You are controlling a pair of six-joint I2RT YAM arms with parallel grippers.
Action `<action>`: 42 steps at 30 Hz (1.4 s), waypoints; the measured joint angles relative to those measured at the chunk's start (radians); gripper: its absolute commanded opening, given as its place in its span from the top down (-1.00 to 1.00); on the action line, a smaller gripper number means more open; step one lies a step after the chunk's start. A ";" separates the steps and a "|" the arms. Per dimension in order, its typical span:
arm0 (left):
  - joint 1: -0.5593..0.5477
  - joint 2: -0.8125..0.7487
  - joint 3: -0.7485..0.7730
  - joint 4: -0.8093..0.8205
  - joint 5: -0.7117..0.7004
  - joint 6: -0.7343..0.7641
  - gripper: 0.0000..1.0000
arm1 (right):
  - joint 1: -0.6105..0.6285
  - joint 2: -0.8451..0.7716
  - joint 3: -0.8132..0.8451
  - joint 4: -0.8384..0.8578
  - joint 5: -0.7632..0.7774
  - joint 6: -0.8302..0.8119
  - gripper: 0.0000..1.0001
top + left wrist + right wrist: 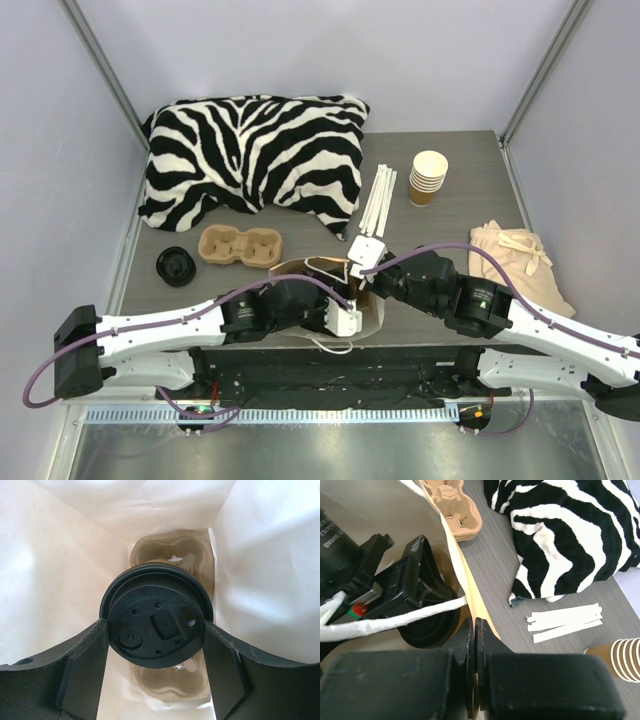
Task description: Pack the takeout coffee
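Black-lidded, your takeout coffee (156,625) is inside the paper bag (50,580), over a pulp carrier (172,550), with your left fingers (82,675) grasping it. Your right fingers (462,647) are clenched on the bag's rim.

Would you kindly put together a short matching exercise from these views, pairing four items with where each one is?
Items:
1. takeout coffee
2. loose black lid
3. stack of lidless cups
4. rim of the paper bag

Places:
A. pinched by the right hand
B. left of the cup carrier
C. held by the left hand inside the paper bag
D. right of the white strips

Pairs: 1-C, 2-B, 3-D, 4-A.
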 measured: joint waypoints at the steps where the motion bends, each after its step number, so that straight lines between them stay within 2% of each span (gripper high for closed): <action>1: -0.005 -0.007 -0.005 0.000 0.000 0.004 1.00 | 0.000 0.000 0.000 0.004 0.005 0.003 0.98; 21: -0.036 0.005 -0.038 0.077 -0.030 0.099 1.00 | 0.000 0.000 -0.006 0.029 0.010 0.019 0.98; 31: -0.038 -0.055 -0.045 0.072 0.001 0.145 1.00 | 0.000 0.000 -0.012 0.061 0.009 0.022 0.98; 42: -0.040 -0.019 -0.039 0.015 0.016 0.129 1.00 | 0.000 0.000 -0.013 0.065 0.007 0.022 0.98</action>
